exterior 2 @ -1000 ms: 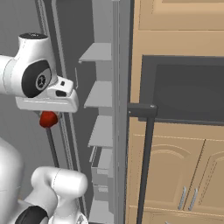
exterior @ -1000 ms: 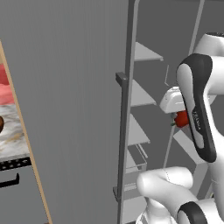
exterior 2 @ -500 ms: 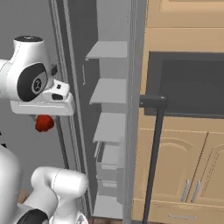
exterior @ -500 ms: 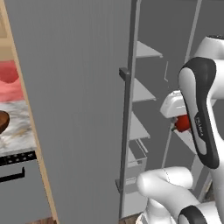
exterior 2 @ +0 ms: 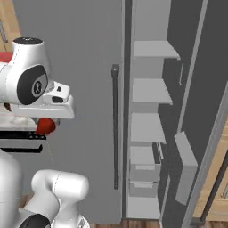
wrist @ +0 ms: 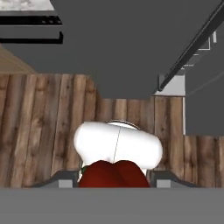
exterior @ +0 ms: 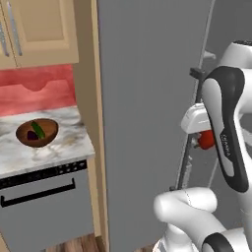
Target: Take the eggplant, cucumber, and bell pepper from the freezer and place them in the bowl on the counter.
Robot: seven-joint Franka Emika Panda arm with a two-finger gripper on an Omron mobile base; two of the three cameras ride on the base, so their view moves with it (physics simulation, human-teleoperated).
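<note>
Clamped on the bell pepper [wrist: 114, 174], the claw [wrist: 114, 180] points down at the floor, and in the hand view the red, glossy, lobed top of the pepper sits between the two dark finger tips. From the left base view the pepper [exterior: 205, 140] hangs under the white hand, just beside the freezer's [exterior: 147, 113] flat grey door; from the right base view it shows as a small red round shape [exterior 2: 45, 126] below the hand.

Past the pepper lies a brown plank floor [wrist: 39, 127], rough-grained, and the matt grey bottom edge of the freezer door. To the arm's right the freezer stands open, with pale grey smooth shelves [exterior 2: 149, 91] stacked one above another and a long upright bar handle [exterior 2: 115, 129] on the door.

The bowl [exterior: 37, 132] lies well apart from the claw, off to the arm's left on the far side of the freezer door. It is round, shallow and wood-brown, and it stands on the veined marble counter [exterior: 59, 147] over a grey dishwasher front. Inside it rest the dark purple eggplant [exterior: 32, 136] and the slim green cucumber [exterior: 38, 129], the cucumber lying slantwise across the hollow. By my judgement the pepper is the last piece, and the carry must go left around the door, then down over the bowl.
</note>
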